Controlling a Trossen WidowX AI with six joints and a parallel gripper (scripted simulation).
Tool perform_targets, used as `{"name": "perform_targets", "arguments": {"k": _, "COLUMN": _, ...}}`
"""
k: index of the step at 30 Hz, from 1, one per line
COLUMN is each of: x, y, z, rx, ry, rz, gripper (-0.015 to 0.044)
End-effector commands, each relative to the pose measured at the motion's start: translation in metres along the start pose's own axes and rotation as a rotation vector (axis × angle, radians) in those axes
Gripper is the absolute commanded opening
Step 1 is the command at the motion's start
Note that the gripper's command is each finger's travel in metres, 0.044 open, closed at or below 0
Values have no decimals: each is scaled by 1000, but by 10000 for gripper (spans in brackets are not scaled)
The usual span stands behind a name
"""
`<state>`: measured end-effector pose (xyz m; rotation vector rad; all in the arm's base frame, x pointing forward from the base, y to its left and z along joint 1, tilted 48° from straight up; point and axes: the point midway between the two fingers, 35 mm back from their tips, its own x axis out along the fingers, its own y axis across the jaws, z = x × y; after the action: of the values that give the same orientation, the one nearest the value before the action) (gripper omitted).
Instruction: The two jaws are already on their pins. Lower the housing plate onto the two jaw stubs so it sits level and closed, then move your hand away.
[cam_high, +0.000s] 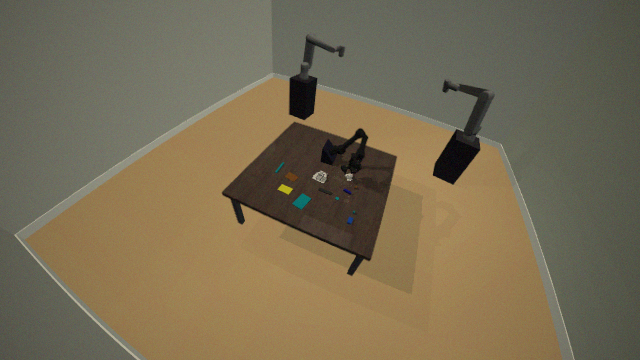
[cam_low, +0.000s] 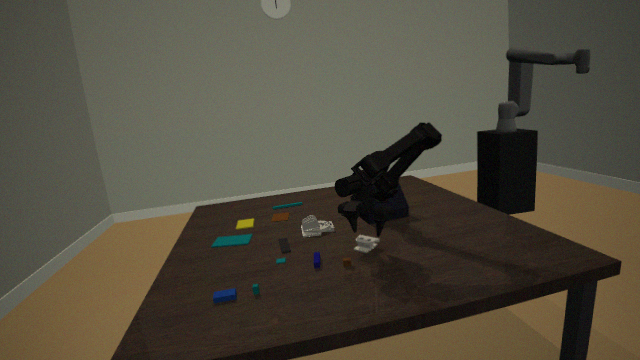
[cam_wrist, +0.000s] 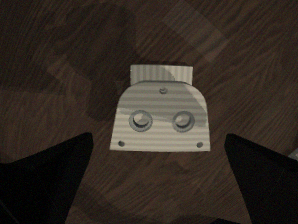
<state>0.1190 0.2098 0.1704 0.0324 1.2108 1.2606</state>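
The white housing plate has two large holes and three small ones. It lies on a white block or stand, whose ribbed end shows past its rounded edge in the wrist view. My gripper is open and empty, pointing down just above the plate, with one finger out to each side of it. The white jaw assembly stands apart from the plate, towards the table's middle. Its pins and stubs are too small to make out.
On the table lie a dark blue bar, a small orange block, a black bar, a blue block and flat teal, yellow and orange pieces.
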Motion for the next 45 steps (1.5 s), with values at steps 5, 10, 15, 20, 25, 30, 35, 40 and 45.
{"name": "perform_targets", "arguments": {"k": 5, "x": 6, "y": -1, "z": -1, "rx": 7, "ry": 2, "rz": -4, "gripper": 440}}
{"name": "perform_targets", "arguments": {"k": 10, "x": 13, "y": -2, "z": -1, "rx": 6, "ry": 3, "rz": -4, "gripper": 440}}
{"name": "perform_targets", "arguments": {"k": 15, "x": 21, "y": -2, "z": -1, "rx": 6, "ry": 3, "rz": -4, "gripper": 440}}
{"name": "perform_targets", "arguments": {"k": 20, "x": 29, "y": -2, "z": -1, "rx": 6, "ry": 2, "rz": -3, "gripper": 440}}
{"name": "perform_targets", "arguments": {"k": 25, "x": 35, "y": -1, "z": -1, "rx": 7, "ry": 1, "rz": -2, "gripper": 440}}
{"name": "perform_targets", "arguments": {"k": 30, "x": 36, "y": -1, "z": -1, "rx": 7, "ry": 1, "rz": -2, "gripper": 440}}
{"name": "perform_targets", "arguments": {"k": 35, "x": 36, "y": -1, "z": -1, "rx": 7, "ry": 1, "rz": -2, "gripper": 440}}
{"name": "perform_targets", "arguments": {"k": 40, "x": 36, "y": -1, "z": -1, "rx": 7, "ry": 1, "rz": -2, "gripper": 440}}
{"name": "perform_targets", "arguments": {"k": 45, "x": 36, "y": -1, "z": -1, "rx": 7, "ry": 1, "rz": -2, "gripper": 440}}
